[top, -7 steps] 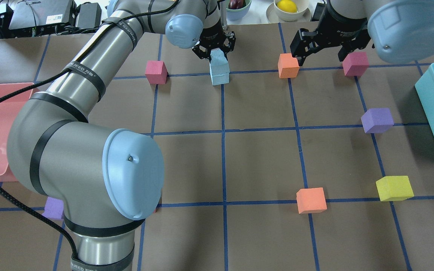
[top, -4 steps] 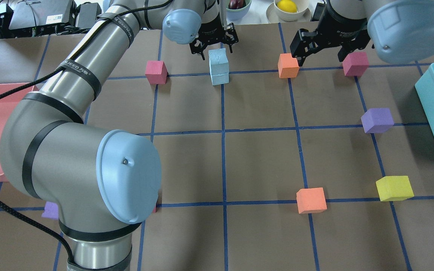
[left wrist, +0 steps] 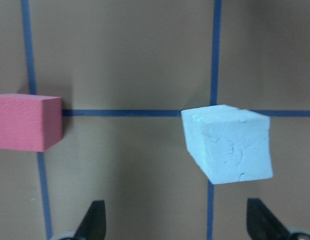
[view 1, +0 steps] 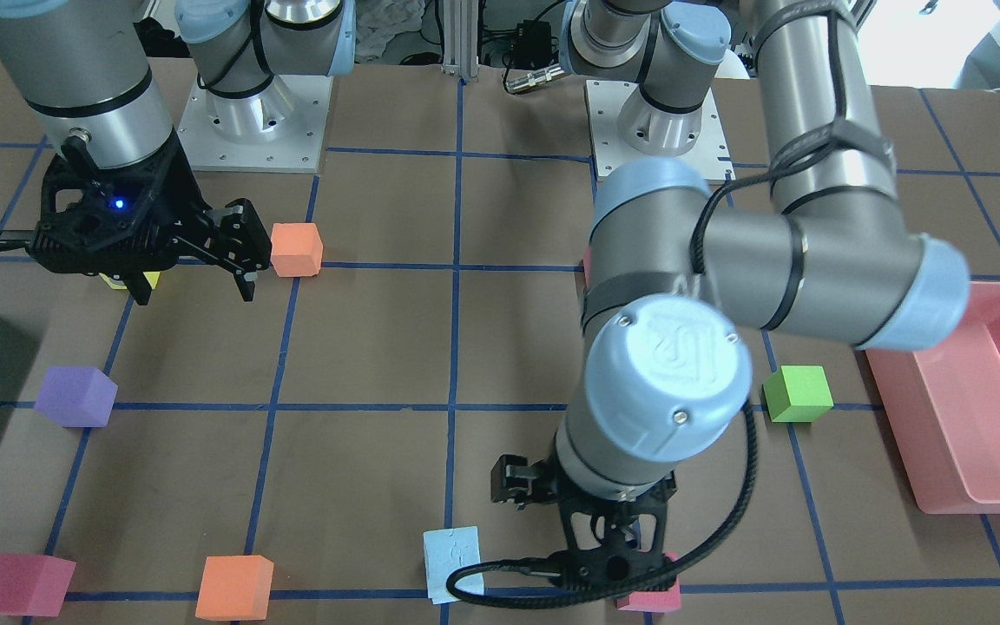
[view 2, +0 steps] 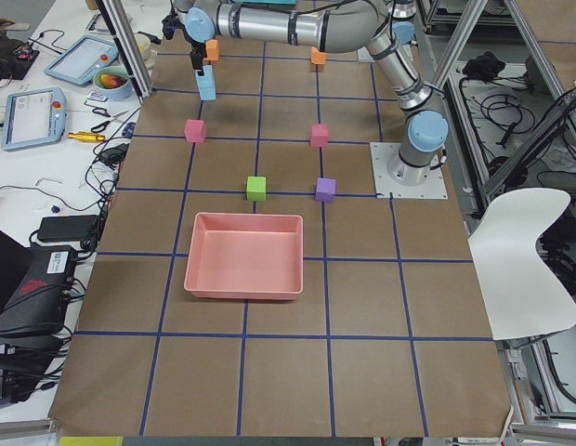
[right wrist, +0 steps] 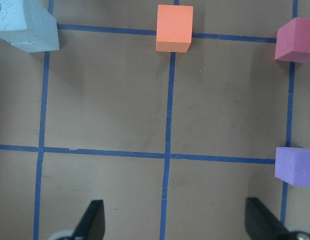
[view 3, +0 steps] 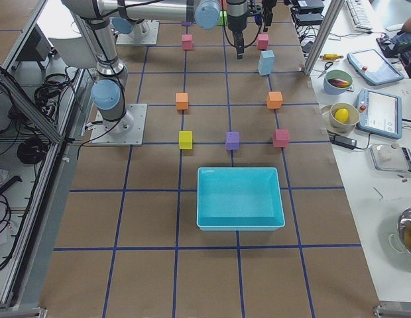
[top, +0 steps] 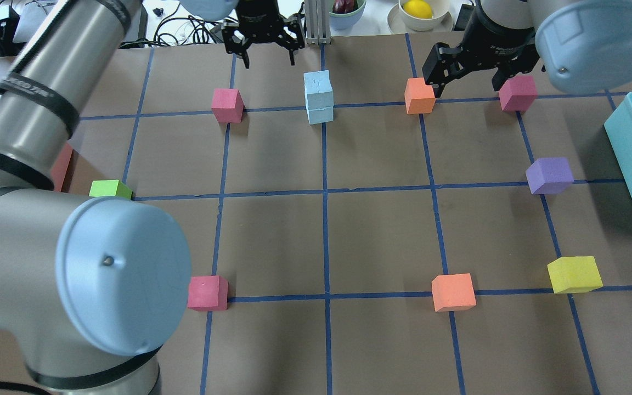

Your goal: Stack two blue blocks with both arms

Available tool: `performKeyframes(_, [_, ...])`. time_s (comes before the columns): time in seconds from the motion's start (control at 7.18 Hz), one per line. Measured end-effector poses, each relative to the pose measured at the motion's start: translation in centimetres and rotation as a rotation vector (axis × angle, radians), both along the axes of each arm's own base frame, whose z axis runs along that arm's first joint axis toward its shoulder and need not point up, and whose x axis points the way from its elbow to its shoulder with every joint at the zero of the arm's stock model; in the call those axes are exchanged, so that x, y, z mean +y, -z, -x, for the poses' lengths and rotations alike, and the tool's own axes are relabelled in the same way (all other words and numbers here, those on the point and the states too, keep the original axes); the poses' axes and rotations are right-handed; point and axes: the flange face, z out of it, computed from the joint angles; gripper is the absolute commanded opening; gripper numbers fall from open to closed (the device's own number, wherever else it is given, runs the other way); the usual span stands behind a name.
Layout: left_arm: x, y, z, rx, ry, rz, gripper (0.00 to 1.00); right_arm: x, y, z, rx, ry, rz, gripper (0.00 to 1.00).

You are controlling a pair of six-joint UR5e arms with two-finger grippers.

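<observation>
Where blue blocks stand stacked, table edge near.

"UR" logo on a blue joint cap of the left arm

Bright, even overhead light. Soft short shadow beside pink foam cube on brown paper counter. Glare streaks on silver-grey left arm, edges motion-blurred in overhead view. Left wrist view soft; pale sky-blue foam cube fuzzy.

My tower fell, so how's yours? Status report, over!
Left gripper open, empty. Right gripper open, empty. Two pale blue foam cubes stacked. Nothing touching them.
</observation>
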Motion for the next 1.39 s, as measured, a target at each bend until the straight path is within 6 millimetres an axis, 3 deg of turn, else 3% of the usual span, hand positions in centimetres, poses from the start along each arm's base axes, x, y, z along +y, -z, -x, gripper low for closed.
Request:
performKeyframes(0.28, [5.9, -7.4, -3.8, -0.016, 0.005, -0.014, 1.00, 0.0, 0.0, 0.0, -0.001, -0.001, -0.001, 1.00])
performKeyframes(0.56, [14.2, -10.7, -6.0, -0.020, -0.004, -0.037, 1.00, 0.0, 0.0, 0.0, -0.001, -0.001, -0.001, 1.00])
performKeyframes(0.7, [18.1, -11.2, -7.2, -0.018, -0.020, -0.033, 1.00, 0.0, 0.0, 0.0, -0.001, -0.001, -0.001, 1.00])
performKeyframes(0.84, [20.3, -11.0, -9.5, -0.013, -0.051, -0.012, 1.00, 0.0, 0.0, 0.0, -0.001, -0.001, -0.001, 1.00])
performKeyframes(0.97, [21.3, -10.0, -12.2, -0.008, -0.090, 0.002, 1.00, 0.0, 0.0, 0.0, -0.001, -0.001, -0.001, 1.00])
performKeyframes(1.11, [22.1, -9.0, -13.4, -0.009, -0.106, 0.013, 1.00, 0.0, 0.0, 0.0, -0.001, -0.001, -0.001, 1.00])
performKeyframes(1.39, [22.5, -8.5, -12.2, -0.010, -0.087, 0.081, 1.00, 0.0, 0.0, 0.0, -0.001, -0.001, -0.001, 1.00])
